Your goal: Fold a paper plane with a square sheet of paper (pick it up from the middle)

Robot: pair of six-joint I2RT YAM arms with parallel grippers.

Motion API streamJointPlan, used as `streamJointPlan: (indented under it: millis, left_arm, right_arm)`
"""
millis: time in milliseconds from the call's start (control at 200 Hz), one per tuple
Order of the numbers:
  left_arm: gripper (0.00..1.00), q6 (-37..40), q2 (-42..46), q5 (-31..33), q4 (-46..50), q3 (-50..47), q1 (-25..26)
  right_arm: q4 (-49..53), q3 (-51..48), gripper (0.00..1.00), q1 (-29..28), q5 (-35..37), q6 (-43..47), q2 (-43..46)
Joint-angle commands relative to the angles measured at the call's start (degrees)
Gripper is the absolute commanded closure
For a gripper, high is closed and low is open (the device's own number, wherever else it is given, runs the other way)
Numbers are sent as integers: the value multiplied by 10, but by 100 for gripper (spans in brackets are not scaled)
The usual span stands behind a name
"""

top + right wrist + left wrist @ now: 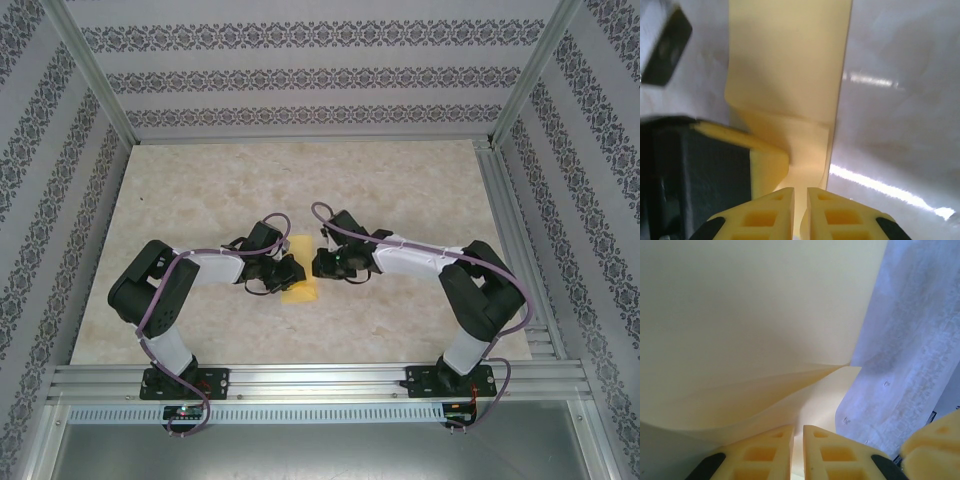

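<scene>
The yellow sheet of paper [299,272] lies folded into a narrow strip on the table between the two arms. My left gripper [289,271] meets it from the left and my right gripper [319,263] from the right. In the left wrist view the paper [750,315] spreads in curved layers, and a layer runs into the narrow gap of my left gripper [798,430], which is shut on it. In the right wrist view the strip [790,60] bends down between the fingers of my right gripper [800,192], still closing on it. A left fingertip [767,162] presses the paper beside it.
The marble-patterned tabletop [300,180] stretches behind the paper, bounded by patterned walls and an aluminium frame [320,382] at the near edge. Bare table [900,65] lies to the right of the strip. The right gripper's finger [935,445] shows at the lower right of the left wrist view.
</scene>
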State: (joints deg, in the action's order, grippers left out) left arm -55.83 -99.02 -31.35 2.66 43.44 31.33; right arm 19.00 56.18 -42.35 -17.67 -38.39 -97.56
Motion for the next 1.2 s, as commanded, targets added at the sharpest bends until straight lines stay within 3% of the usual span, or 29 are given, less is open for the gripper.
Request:
streamJointPlan:
  millis: [0, 260, 1194]
  left_arm:
    - [85, -7, -1, 42, 31, 1, 6]
    - [85, -18, -4, 37, 19, 2, 7]
    - [85, -29, 5, 44, 14, -5, 6]
  right_arm:
    - [-22, -18, 86, -22, -30, -17, 23]
    - [-28, -16, 88, -48, -35, -25, 2]
    - [12, -14, 90, -42, 22, -19, -43]
